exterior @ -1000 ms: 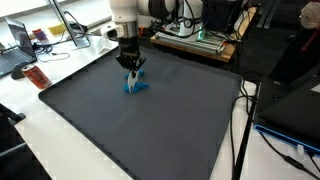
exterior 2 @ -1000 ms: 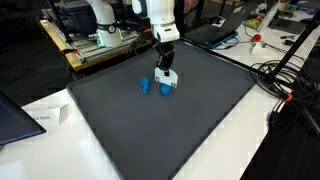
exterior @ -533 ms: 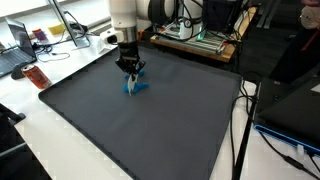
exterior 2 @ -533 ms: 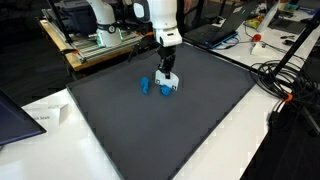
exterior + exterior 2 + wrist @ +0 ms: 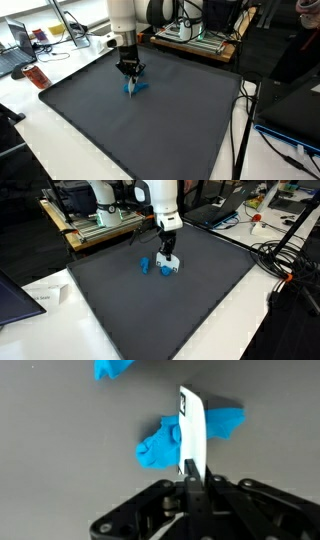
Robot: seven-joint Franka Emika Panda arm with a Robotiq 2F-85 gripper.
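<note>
Tool (image 5: pixel 192 480) is clamped tight on a thin white piece (image 5: pixel 193 425), which stands on edge right against a blue lump (image 5: pixel 160 448) mid-frame in the wrist view. A second blue bit (image 5: pixel 115 368) sits apart at upper left. All of it's on the dark mat (image 5: pixel 150 310), upper middle in both exterior views.
</note>
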